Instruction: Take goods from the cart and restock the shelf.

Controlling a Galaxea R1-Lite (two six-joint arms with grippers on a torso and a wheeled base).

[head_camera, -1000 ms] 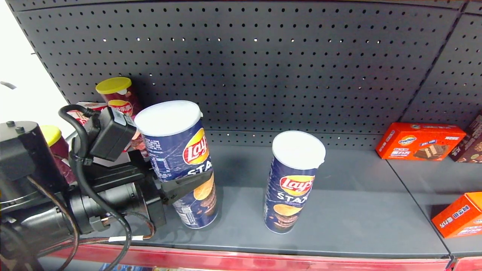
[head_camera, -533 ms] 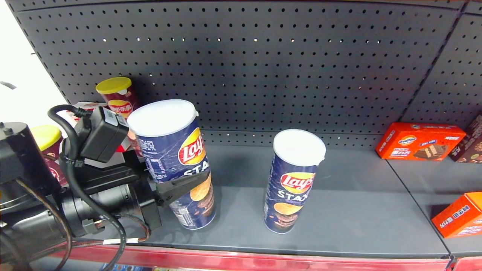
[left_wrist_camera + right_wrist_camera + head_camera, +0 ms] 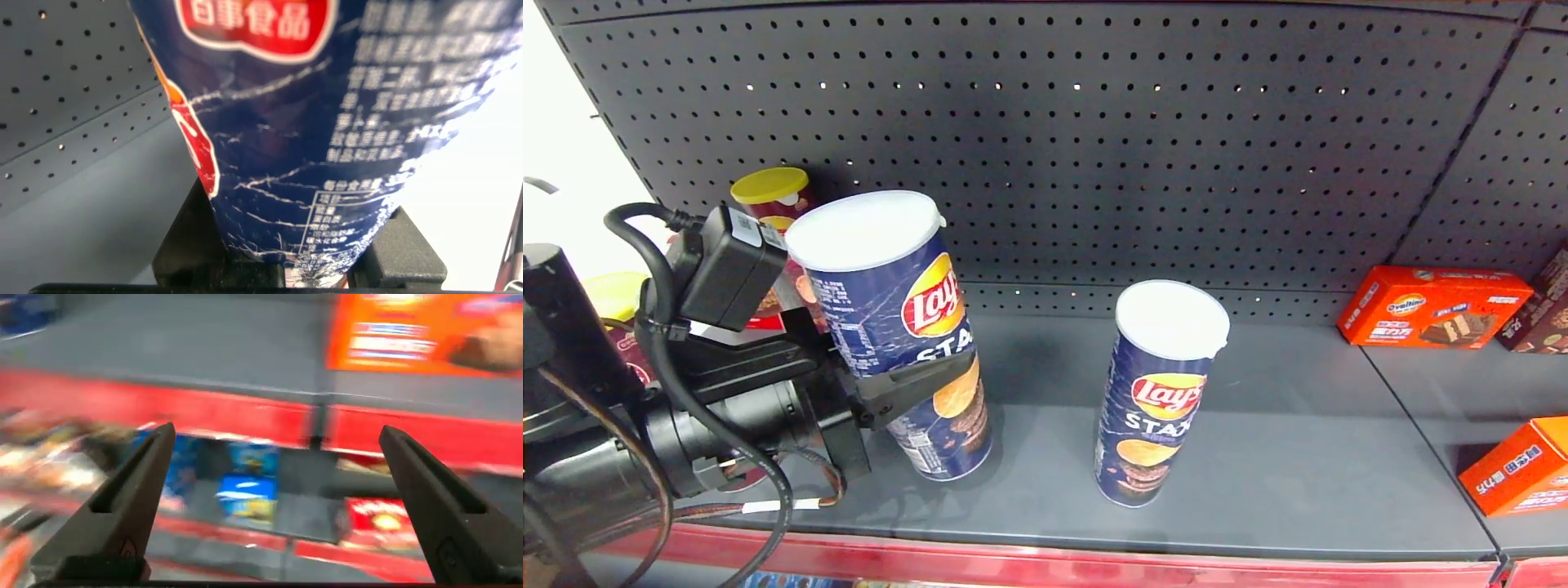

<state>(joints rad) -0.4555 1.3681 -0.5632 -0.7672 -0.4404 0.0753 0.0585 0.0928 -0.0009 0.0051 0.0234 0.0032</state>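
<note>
The left claw (image 3: 915, 380) is coming in from 9 o'clock and squeezing tight on a blue can (image 3: 890, 327) with a white lid. One black finger (image 3: 923, 384) is lying across the front of the can, about halfway down. In the left wrist view, the blue can (image 3: 302, 147) is sitting between the two black pads of the left claw (image 3: 298, 261).

The blue can is leaning, with its top tipping toward 11 o'clock. Its bottom is down low by the grey shelf (image 3: 1298, 457). I cannot tell if it is touching the shelf.

A second can (image 3: 1156, 392) of the same kind is standing up on the shelf, near the blue can at its 3 o'clock. The two are not touching.

A grey back wall (image 3: 1094, 147) full of little holes is rising behind them. A red can (image 3: 772, 196) with a yellow lid is standing at 10 o'clock from the blue can, by the back wall. Far off at 3 o'clock from the second can, an orange box (image 3: 1433, 306) is lying near the back wall. Another box (image 3: 1515, 478), orange too, is sitting closer to the front. A red strip (image 3: 1094, 563) is running along the shelf's front edge.

The right claw (image 3: 276, 433) is hanging wide apart with nothing in it. Past it, the red strip (image 3: 204, 400) is showing, blurry.
</note>
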